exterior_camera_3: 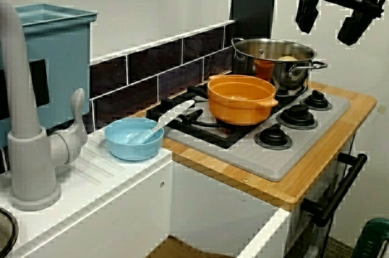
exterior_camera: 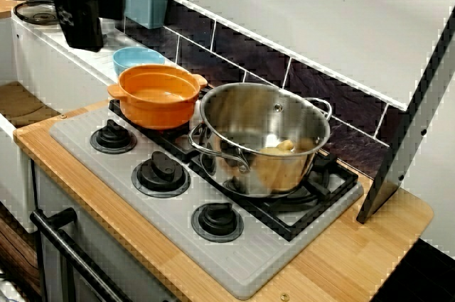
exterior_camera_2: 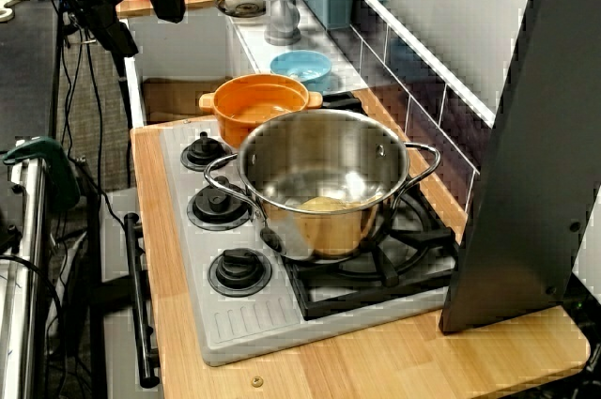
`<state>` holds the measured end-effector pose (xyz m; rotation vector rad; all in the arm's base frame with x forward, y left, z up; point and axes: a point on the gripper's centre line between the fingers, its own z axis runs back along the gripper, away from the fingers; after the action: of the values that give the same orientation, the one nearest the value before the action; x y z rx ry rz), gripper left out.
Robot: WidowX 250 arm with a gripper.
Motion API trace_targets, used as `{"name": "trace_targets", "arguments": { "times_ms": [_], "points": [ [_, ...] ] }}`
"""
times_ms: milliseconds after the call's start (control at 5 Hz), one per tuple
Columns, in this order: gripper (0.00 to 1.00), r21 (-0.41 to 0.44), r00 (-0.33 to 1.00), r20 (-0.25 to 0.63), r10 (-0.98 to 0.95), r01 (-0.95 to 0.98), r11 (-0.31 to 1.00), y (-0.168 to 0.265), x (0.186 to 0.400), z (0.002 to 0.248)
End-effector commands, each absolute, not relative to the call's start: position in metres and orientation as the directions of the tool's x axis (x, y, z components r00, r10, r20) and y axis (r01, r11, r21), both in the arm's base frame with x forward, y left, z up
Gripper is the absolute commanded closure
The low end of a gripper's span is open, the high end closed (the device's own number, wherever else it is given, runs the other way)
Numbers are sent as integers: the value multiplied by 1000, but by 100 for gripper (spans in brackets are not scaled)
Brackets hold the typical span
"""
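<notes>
While the pincer (exterior_camera_3: 329, 22) hangs high beside the stove (exterior_camera: 234, 259), its fingers (exterior_camera_3: 306, 15) stand spread apart and grip nothing. On the stove's back burners sit the steel pot (exterior_camera: 284, 174), with a pale yellow lump (exterior_camera: 284, 146) on its bottom, and the smaller orange pot (exterior_camera: 153, 106), which looks empty. The orange pot stands at the stove's sink end, just beside the steel one, and seems the nearer to the pincer, though the views do not settle this. In my judgement any descent among them should be straight and slow. It should keep off rims and side handles, since the pots crowd each other.

A wooden counter (exterior_camera: 334, 266) frames the stove and dark tiles (exterior_camera: 320, 96) run behind it. A grey faucet (exterior_camera_3: 24, 118) rises past the stove's sink end. A blue bowl (exterior_camera: 135, 57) rests just beside that end, and three black knobs (exterior_camera: 163, 170) line the stove's front.
</notes>
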<state>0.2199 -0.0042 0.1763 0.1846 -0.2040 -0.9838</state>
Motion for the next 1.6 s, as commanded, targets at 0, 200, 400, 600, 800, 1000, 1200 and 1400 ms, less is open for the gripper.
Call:
{"name": "trace_targets", "arguments": {
  "times_ms": [0, 200, 400, 600, 800, 1000, 1200, 1400],
  "points": [
    [0, 175, 566, 248, -786, 772, 611, 3, 240, 193],
    [0, 167, 568, 247, -785, 773, 612, 0, 247, 191],
    [0, 165, 567, 248, -786, 775, 611, -3, 254, 191],
    [0, 166, 556, 251, -792, 782, 601, -9, 256, 191],
    [0, 163, 570, 230, -789, 776, 609, -15, 259, 184],
    [0, 182, 595, 199, -778, 758, 627, -20, 262, 178],
    [0, 179, 608, 201, -768, 748, 639, -22, 264, 171],
    [0, 171, 659, 182, -730, 709, 684, -26, 268, 158]
  ]
}}
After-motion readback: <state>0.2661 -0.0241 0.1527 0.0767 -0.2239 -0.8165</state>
